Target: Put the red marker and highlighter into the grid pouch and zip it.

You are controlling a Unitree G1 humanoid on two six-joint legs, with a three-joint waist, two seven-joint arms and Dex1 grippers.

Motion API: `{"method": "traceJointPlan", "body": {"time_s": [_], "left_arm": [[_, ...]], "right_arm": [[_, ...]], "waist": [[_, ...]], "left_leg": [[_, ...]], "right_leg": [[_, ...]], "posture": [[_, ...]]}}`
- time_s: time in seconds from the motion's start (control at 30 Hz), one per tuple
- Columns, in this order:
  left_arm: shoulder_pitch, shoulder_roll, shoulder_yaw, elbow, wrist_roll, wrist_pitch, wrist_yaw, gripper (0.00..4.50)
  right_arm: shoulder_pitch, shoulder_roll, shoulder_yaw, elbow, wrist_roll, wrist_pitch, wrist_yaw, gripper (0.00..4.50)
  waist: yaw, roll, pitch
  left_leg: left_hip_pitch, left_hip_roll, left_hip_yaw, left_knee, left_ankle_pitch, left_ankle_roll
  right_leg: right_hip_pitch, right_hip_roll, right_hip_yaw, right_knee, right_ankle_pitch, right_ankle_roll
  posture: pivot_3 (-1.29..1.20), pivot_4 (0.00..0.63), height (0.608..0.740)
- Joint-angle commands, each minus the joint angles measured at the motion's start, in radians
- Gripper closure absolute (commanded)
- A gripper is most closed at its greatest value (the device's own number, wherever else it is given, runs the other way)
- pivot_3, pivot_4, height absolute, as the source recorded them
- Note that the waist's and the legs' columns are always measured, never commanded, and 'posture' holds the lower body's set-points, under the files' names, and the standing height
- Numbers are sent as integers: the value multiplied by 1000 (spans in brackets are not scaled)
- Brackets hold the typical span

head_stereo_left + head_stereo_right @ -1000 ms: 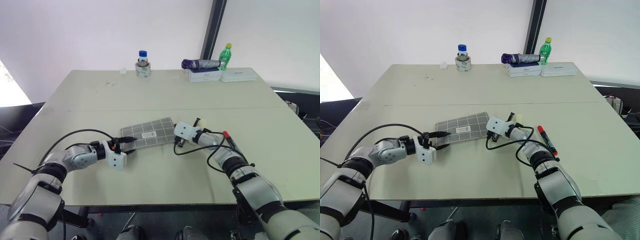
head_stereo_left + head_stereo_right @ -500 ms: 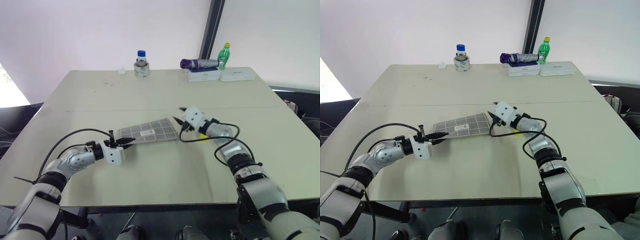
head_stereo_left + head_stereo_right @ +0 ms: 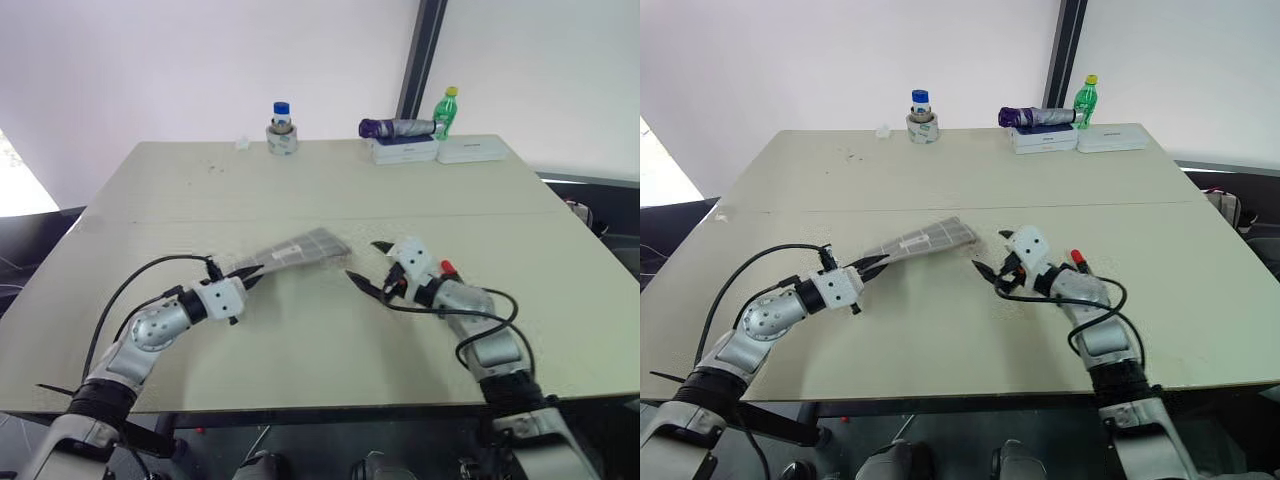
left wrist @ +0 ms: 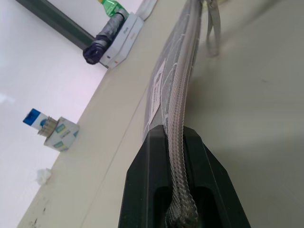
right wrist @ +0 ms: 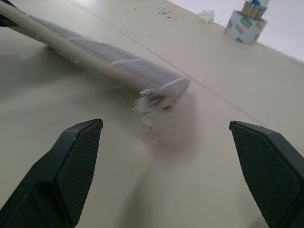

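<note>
Counting: one grid pouch [image 3: 300,250], one red marker [image 3: 448,268], two pincers.

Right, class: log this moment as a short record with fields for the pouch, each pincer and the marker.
grid pouch: lifted at one end, clamped by the left pincer
left pincer: shut on the pouch's zipper edge
right pincer: open, apart from the pouch
red marker: on the table beside the right arm

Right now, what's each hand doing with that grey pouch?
Left hand shut on grid pouch, one end lifted. Right hand open, clear of it. Red marker beside right arm, still out. Nothing in the way.
</note>
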Motion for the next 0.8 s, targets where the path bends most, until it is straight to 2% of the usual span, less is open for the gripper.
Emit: {"method": "traceJointPlan", "body": {"time_s": [0.03,0.23,0.4,0.5,0.7,0.73,0.8], "left_arm": [[-26,13,57,-71,-26,36,-17,4500],[-40,20,77,-92,-23,50,-59,4500],[-26,19,90,-103,-20,48,-70,4500],[-19,18,94,-104,-19,47,-73,4500],[-22,10,92,-94,-15,46,-70,4500],[-24,8,90,-92,-13,47,-69,4500],[-27,4,83,-81,2,46,-65,4500]], "right_arm": [[-21,52,-7,-34,27,36,-47,64],[-80,160,-16,49,23,22,-139,64],[-103,201,-28,82,55,35,-141,64],[-109,203,-42,103,72,39,-133,906],[-104,187,-40,93,80,56,-123,4102],[-102,184,-37,89,76,59,-123,4403],[-100,150,3,76,19,52,-117,4403]], "waist": [[1,0,0],[1,0,0],[3,0,0],[2,0,0],[1,0,0],[1,0,0],[1,0,0]], "left_leg": [[0,0,0,0,0,0],[0,0,1,0,0,0],[-1,0,1,0,0,0],[-1,0,1,0,0,0],[-1,0,1,0,0,0],[-1,0,1,0,0,0],[-1,0,1,0,0,0]], "right_leg": [[0,0,0,0,0,0],[-1,0,1,0,0,0],[-1,0,1,0,0,0],[-1,0,1,0,0,0],[-1,0,1,0,0,0],[-1,0,1,0,0,0],[-1,0,1,0,0,0]], "posture": [[0,150,740],[0,150,740],[0,150,740],[0,150,740],[0,150,740],[0,150,740],[0,150,740]]}}
